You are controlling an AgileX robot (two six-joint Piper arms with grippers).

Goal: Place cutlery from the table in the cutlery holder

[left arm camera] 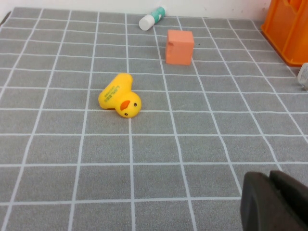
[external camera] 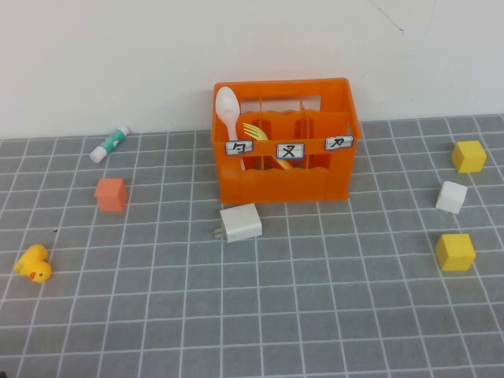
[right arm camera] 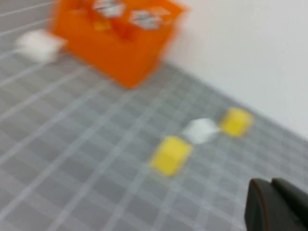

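The grey table (external camera: 315,315) carries the orange cutlery holder (external camera: 283,177) near its far edge, with the pale spoon (external camera: 227,109) upright in the leftmost compartment and the yellow fork (external camera: 260,135) leaning in the middle one. The left gripper (left arm camera: 276,204) hangs over the table's left side near the duck (left arm camera: 120,97); the right gripper (right arm camera: 279,207) is over the right side, probably near the yellow cubes (right arm camera: 171,154); both are closed and empty
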